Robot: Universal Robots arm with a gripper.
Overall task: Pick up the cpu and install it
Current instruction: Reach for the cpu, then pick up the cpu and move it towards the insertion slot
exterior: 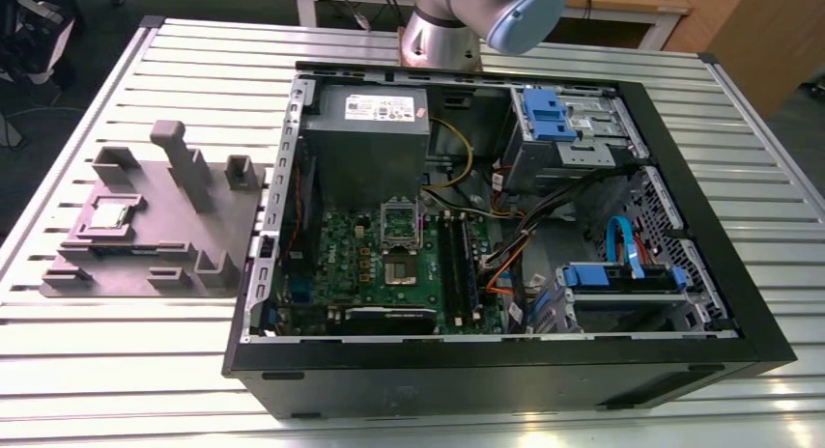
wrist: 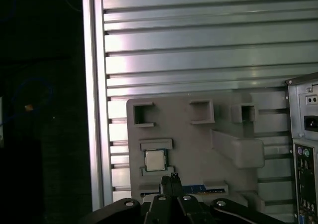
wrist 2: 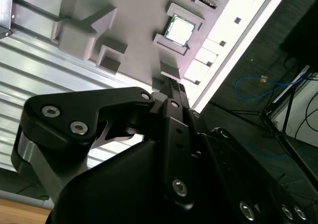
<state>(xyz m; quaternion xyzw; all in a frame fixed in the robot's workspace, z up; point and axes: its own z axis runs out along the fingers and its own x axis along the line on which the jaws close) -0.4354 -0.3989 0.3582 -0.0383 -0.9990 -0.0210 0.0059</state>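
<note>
The gripper (wrist: 171, 178) is seen in both wrist views with its black jaws drawn together, and nothing is held between them. In the second wrist view the gripper (wrist 2: 174, 87) is pointed toward a grey holder plate (wrist 2: 134, 15), and the cpu (wrist 2: 178, 29) is seen lying flat in a raised square seat on that plate, its silver top facing up. In the first wrist view the cpu (wrist: 155, 160) is found close to the closed tips but apart from them, framed by low grey ledges of the holder plate (wrist: 198, 149). Several upright blocks and open pockets are carried by the same plate. In the exterior view the cpu (exterior: 108, 214) is located on the holder plate (exterior: 168, 245), which is set on a slatted metal table (exterior: 129, 371) at the exterior view's left, just beside an open black computer case (exterior: 516, 380). Inside the case a green motherboard (exterior: 367, 265) is laid flat, with its socket frame (exterior: 401, 219) standing open. A grey power supply (exterior: 367, 110) is mounted behind the board, and the arm (exterior: 477, 18) is seen beyond the case.
</note>
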